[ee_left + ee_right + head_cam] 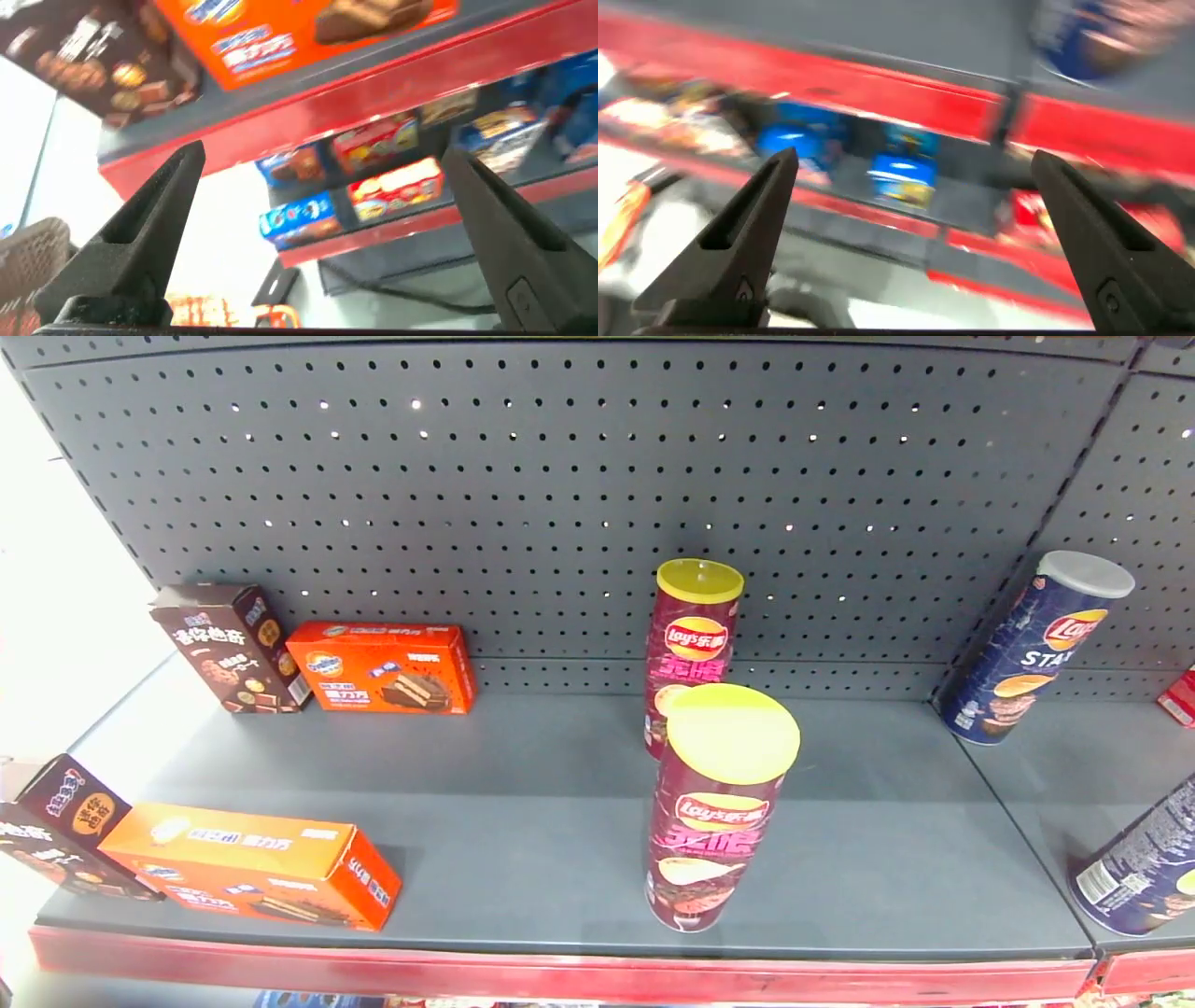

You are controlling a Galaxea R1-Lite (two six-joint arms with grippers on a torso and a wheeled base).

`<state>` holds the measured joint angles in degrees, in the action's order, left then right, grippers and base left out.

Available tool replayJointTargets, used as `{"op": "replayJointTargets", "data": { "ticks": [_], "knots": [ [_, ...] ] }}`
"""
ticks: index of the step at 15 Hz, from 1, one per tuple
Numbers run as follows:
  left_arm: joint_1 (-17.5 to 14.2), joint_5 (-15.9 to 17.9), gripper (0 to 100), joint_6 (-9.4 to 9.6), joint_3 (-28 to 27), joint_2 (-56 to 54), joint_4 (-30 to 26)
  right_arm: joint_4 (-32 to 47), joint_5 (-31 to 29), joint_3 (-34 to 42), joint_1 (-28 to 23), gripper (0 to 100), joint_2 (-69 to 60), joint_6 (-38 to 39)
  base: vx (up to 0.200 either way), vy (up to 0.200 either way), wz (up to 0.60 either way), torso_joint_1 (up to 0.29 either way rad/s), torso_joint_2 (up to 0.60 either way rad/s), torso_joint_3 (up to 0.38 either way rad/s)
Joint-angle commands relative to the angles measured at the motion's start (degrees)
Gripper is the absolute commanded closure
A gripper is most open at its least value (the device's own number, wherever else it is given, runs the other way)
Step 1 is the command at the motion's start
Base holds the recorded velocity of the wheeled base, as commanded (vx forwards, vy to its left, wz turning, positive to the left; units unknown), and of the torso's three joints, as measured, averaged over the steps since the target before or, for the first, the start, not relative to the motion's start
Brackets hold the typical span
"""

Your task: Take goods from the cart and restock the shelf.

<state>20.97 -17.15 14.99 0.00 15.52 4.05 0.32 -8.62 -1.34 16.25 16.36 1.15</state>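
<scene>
On the grey shelf [523, 775] two maroon chip cans with yellow lids stand upright, one near the front [714, 807] and one behind it [691, 649]. Two orange boxes lie at the back left [383, 667] and front left [252, 863], each with a brown box beside it [229, 649] [61, 826]. My left gripper [322, 157] is open and holds nothing, below the shelf's red front edge [355, 93], under the orange box [299, 33]. My right gripper [913, 161] is open with nothing in it, below the red shelf edge [878, 84] near a blue can [1111, 37].
Two dark blue chip cans stand on the right shelf section, at the back [1032, 649] and the front [1144, 868]. A pegboard wall [560, 495] closes the back. Lower shelves hold packaged goods [392, 177] [901, 173]. Bare shelf lies between the boxes and cans.
</scene>
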Motion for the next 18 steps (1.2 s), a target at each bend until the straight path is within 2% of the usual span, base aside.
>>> {"op": "replayJointTargets", "data": {
  "ticks": [1, 2, 4, 5, 6, 7, 10, 12, 16, 18],
  "knots": [
    [-7.26, 0.19, 0, 0.03, 0.0, -0.31, 0.08, 0.03, 0.09, -0.07, -10.1, 0, -2.65, 0.52, 0.0, 0.0, 0.0, 0.0, 0.0, 0.0],
    [-9.98, 0.19, 0, -0.05, 0.0, -4.0, 0.0, 0.03, 0.62, -0.07, -11.94, 0, -9.59, 0.88, 0.0, 0.0, 0.0, 0.0, 0.0, 0.0],
    [-11.21, 0.1, 0, -0.4, 0.0, -7.87, 0.0, -4.45, -2.28, 1.34, -12.03, 0, -10.91, 2.9, 0.0, 0.0, 0.0, 0.0, 0.0, 0.0],
    [-11.65, 0.1, 0, -0.49, 0.0, -9.45, 0.0, -3.74, -2.72, 1.34, -12.03, 0, -10.91, 2.55, 0.0, 0.0, 0.0, 0.0, 0.0, 0.0],
    [-11.74, 0.1, 0, -0.4, 0.0, -9.54, 0.0, -1.99, 5.28, 1.34, -12.03, 0, -10.91, 1.05, 0.0, 0.0, 0.0, 0.0, 0.0, 0.0],
    [-11.74, 0.1, 0, -0.4, 0.0, -9.54, 0.0, 0.65, 10.46, 1.25, -11.94, 0, -10.82, -3.08, 0.0, 0.0, 0.0, 0.0, 0.0, 0.0],
    [-11.92, -0.16, 0, -0.4, 0.0, -9.54, 0.0, 0.3, 10.2, 1.17, -12.56, 0, -10.82, -1.32, 0.0, 0.0, 0.0, 0.0, 0.0, 0.0],
    [-13.76, -0.16, 0, -0.32, 0.0, -9.54, 0.0, 0.21, 9.76, 1.25, -17.83, 0, -8.71, -1.06, 0.0, 0.0, 0.0, 0.0, 0.0, 0.0],
    [-13.67, 0.37, 0, -0.14, 0.0, -9.54, 0.0, -0.05, 9.67, 1.25, -16.25, 0, -15.92, -0.71, 0.0, 0.0, 0.0, 0.0, 0.0, 0.0],
    [-11.3, 3.35, 0, -0.84, 0.0, -9.1, -0.09, -0.05, 9.67, 1.25, -16.25, 0, -15.92, -1.15, 0.0, 0.0, 0.0, 0.0, 0.0, 0.0]
  ]
}}
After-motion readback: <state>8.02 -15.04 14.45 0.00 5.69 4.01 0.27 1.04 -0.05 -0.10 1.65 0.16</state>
